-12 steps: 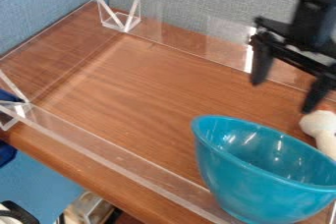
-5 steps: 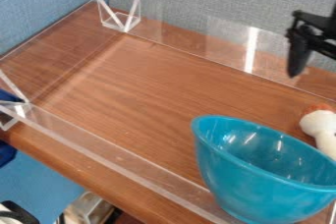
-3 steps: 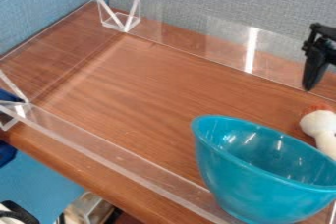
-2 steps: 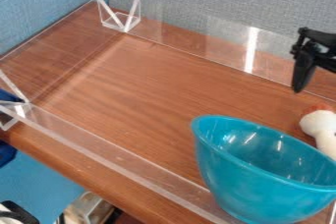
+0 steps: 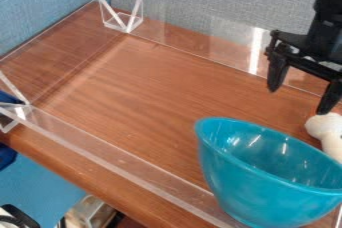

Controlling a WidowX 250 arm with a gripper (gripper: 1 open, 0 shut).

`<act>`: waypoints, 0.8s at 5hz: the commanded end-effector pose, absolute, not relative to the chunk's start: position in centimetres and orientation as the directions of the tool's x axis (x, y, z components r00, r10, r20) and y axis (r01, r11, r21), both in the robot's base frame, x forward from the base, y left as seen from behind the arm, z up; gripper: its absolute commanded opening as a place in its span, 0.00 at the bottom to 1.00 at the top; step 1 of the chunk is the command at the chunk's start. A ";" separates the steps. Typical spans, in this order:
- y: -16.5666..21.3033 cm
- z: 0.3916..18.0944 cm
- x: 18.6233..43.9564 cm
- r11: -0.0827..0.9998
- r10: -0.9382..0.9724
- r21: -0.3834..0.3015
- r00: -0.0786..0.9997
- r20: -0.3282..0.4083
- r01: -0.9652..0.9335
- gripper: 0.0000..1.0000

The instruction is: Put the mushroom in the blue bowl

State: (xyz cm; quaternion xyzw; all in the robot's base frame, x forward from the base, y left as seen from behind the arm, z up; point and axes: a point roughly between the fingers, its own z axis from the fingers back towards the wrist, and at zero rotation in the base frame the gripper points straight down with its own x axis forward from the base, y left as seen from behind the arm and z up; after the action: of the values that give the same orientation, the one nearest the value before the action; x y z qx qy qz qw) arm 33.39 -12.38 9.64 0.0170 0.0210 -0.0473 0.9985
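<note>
Wooden table (image 5: 134,82): mushroom (image 5: 325,127) mostly cropped, axis unclear, beside bowl (image 5: 267,172)

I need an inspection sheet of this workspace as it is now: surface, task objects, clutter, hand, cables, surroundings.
Surface: brown wooden table, bordered by low clear plastic walls.
Job's things: mushroom lies on the table at the right edge, outside the blue bowl; the bowl stands upright at the front right, nothing seen inside.
Clutter: nothing seen on the wood.
Hand: hand is open, pointing down, above the table behind the mushroom, holding nothing.
Cables: nothing seen.
Surroundings: grey fabric wall behind, blue one at the left; unclear items below the table edge.
</note>
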 end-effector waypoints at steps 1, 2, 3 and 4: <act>-12.0 10.7 34.5 0.994 -0.112 0.011 0.994 0.004 0.112 1.00; -12.6 9.0 34.6 0.998 -0.063 0.005 0.998 0.007 0.063 1.00; -13.1 7.8 34.9 0.997 -0.074 0.004 0.997 0.012 0.074 1.00; -13.6 7.4 35.4 0.994 -0.106 0.006 0.994 0.018 0.105 1.00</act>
State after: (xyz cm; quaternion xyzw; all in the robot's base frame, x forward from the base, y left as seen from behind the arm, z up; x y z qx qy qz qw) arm 34.90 -12.85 5.72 0.0095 0.0179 -0.0452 0.9988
